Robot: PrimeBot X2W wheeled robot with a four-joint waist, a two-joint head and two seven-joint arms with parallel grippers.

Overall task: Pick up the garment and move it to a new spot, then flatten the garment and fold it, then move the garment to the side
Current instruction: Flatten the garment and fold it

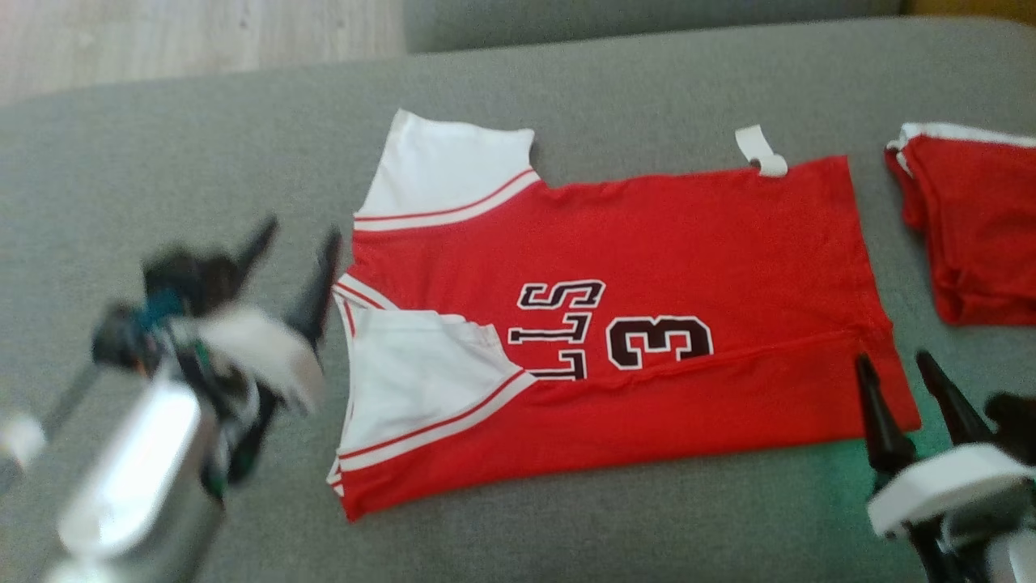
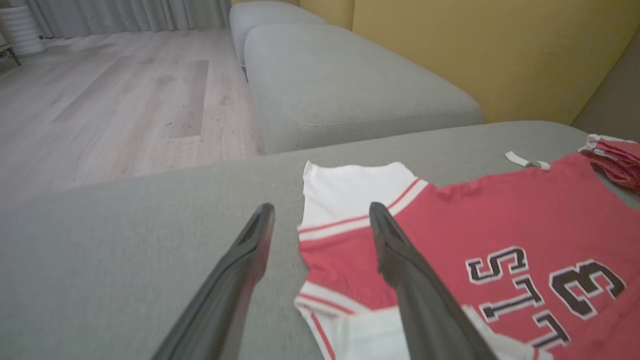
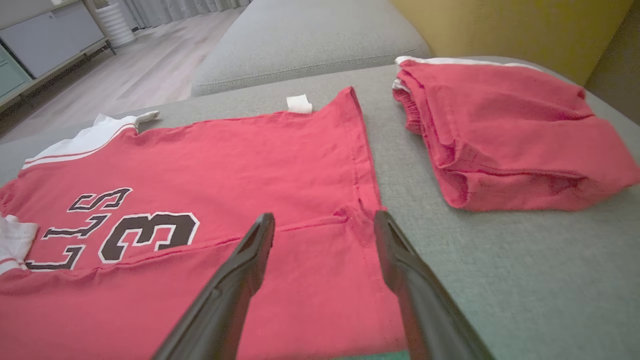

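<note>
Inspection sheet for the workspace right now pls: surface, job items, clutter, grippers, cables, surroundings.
Surface: grey sofa cushion, smooth.
Job's things: red jersey lies flat, near long edge folded over, white sleeves toward robot's left.
Clutter: folded red garment, apart, on the right.
Grippers: left gripper open by the sleeves; right gripper open at the hem corner; both hold nothing.
Cables: nothing seen.
Surroundings: wood floor, yellow wall, second cushion.

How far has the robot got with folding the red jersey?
Done: the jersey lies flat on the grey cushion, its near long edge folded over part of the lettering. In hand: nothing; the left gripper and right gripper stand open at its two ends. Left: further folds, then moving it aside, perhaps beside the folded red garment.
</note>
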